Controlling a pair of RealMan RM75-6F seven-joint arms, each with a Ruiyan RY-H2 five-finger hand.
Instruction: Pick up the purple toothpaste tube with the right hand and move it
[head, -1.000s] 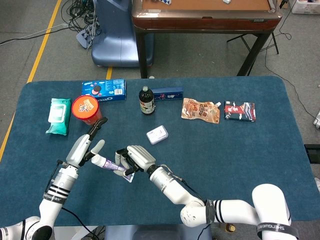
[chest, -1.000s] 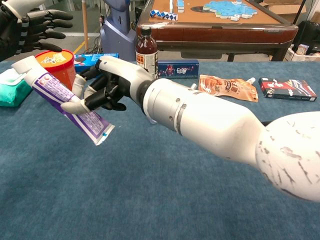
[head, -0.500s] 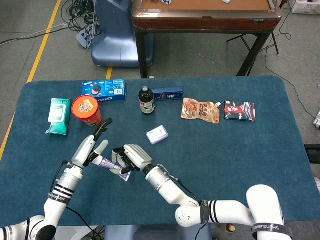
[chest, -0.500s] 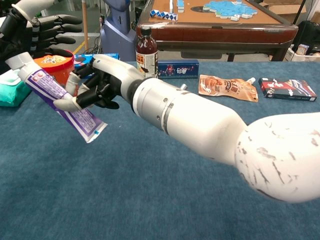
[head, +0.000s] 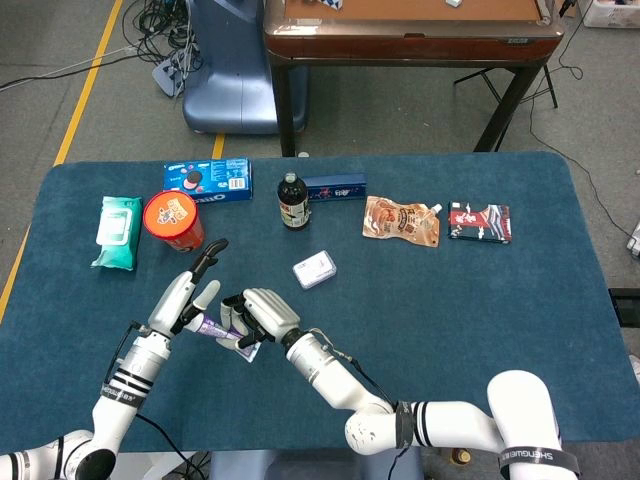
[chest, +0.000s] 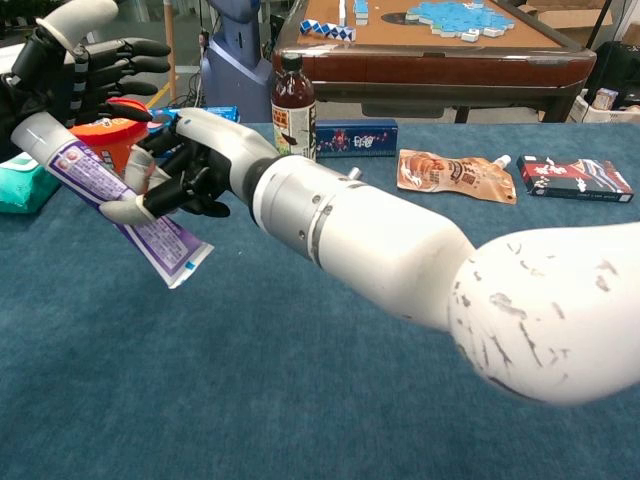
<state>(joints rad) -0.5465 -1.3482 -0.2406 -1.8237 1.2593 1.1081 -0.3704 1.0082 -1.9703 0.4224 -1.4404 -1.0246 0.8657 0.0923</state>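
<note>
Purple toothpaste tube (chest: 118, 211) sits slanted in the right hand (chest: 190, 160), lifted clear of the blue table (head: 450, 300), its capped end up toward the left hand (chest: 75, 70) and its flat crimped end angled down. The right hand grips the tube around its middle, thumb across its near side and the other fingers behind it. The capped end lies against the palm of the left hand, whose fingers are spread apart above the tube and not closed around it.

Taking the tube as the landmark: just behind it, on the left-hand side, stands an orange-lidded tub (head: 173, 219), and further out on that side lies a green wipes pack (head: 117, 231). Behind the tub is a blue cookie box (head: 207, 179). Behind the tube and to its right stands a dark bottle (head: 292, 201) with a blue carton (head: 335, 187) beside it; nearer to the tube on the same side rests a small white box (head: 314, 270). Well off to the right lie a brown pouch (head: 401, 221) and a dark red packet (head: 479, 222).
</note>
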